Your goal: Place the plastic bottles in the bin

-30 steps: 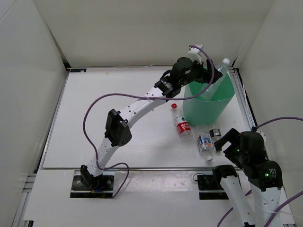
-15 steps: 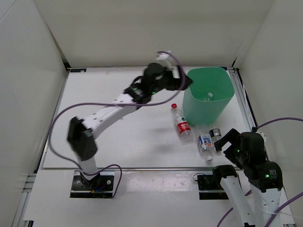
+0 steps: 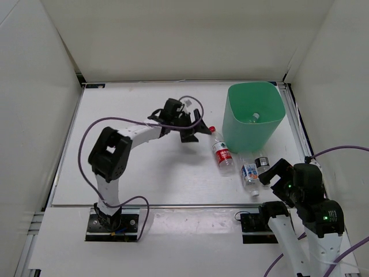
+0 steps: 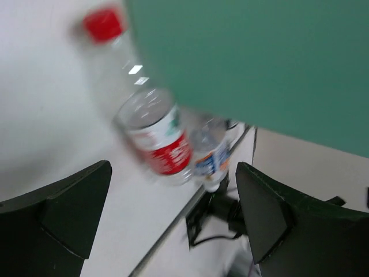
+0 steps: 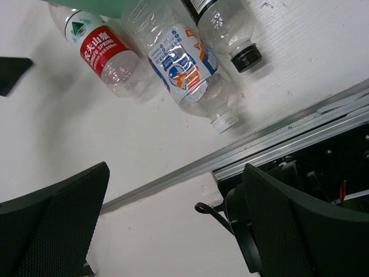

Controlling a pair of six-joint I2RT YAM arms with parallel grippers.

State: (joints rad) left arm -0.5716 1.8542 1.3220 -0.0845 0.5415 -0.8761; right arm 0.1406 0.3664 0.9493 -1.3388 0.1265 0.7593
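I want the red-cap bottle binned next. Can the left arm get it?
Probably yes. The left gripper is open right beside the red-capped bottle, with nothing between them.

We see a white worktop (image 3: 115, 115) boxed in by plain white panels. A back wall (image 3: 184, 40) runs across the top of the frame, a left wall (image 3: 34, 115) slants down the left side, and a right wall (image 3: 340, 86) closes the right. A metal rail (image 3: 190, 205) runs along the worktop's near edge, lower centre, with a white ledge (image 3: 190, 242) below it. The light is even and soft, and shadows are faint.
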